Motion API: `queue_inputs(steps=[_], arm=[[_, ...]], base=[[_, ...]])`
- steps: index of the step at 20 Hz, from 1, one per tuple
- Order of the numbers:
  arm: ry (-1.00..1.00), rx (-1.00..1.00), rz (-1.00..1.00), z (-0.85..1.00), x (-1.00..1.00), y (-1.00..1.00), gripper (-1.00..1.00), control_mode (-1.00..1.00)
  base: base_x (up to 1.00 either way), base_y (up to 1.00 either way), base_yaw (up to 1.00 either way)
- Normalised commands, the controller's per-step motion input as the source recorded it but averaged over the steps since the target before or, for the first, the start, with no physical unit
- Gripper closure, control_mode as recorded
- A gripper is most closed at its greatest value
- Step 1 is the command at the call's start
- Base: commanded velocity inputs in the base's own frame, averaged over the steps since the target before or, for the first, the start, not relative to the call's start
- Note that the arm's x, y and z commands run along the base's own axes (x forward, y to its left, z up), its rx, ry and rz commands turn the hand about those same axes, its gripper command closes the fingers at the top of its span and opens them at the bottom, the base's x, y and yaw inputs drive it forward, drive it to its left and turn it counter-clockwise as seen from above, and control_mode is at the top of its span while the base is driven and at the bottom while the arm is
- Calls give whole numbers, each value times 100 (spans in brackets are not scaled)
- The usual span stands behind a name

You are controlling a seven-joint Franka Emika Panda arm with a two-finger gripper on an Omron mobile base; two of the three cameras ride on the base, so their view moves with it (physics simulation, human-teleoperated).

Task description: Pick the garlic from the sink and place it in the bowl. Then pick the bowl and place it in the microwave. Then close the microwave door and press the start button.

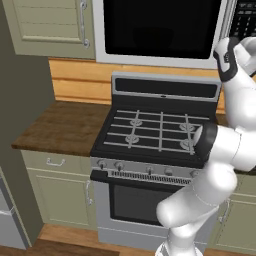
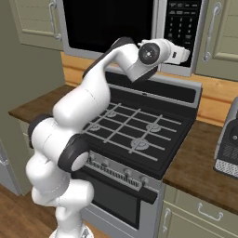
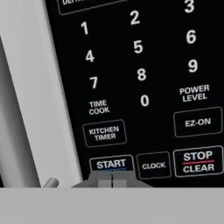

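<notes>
The microwave (image 2: 139,28) hangs above the stove (image 1: 155,135), and its door (image 1: 160,27) lies flush in the frame, so by the look of it only the button press is left. Bowl and garlic are presumably behind that dark window; the glass gives nothing away.

The arm reaches up and to the right of the door, toward the keypad (image 2: 183,28). In the right base view the pincer (image 2: 186,55) points straight at the lower part of that black panel, close against it or touching; from this side I cannot tell which.

The hand view settles the aim. The start button (image 3: 111,164) sits directly ahead of the pincer (image 3: 112,180), just above the two tips, which are pressed together with no gap and hold nothing. The clock key (image 3: 153,166) lies just beside it to the right, so any sideways drift could hit the wrong key. A straight push along the pincer's own axis looks like all that is needed.

The left base view shows the shut door whole, while the arm covers most of the keypad there.
</notes>
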Motion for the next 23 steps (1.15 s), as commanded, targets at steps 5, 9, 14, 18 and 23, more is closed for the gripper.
queue_inputs(steps=[5, 9, 14, 18, 23], arm=[[0, 0, 1, -6, 26, -3, 100, -100], [0, 1, 7, -7, 39, -17, 100, -100], [0, 8, 17, -14, 46, -40, 100, -100], [-2, 1, 13, -11, 7, -3, 100, -100], [-22, 0, 0, 5, -87, 57, 100, -100]], base=[[0, 0, 0], [0, 0, 0], [0, 0, 0], [0, 0, 0], [0, 0, 0]])
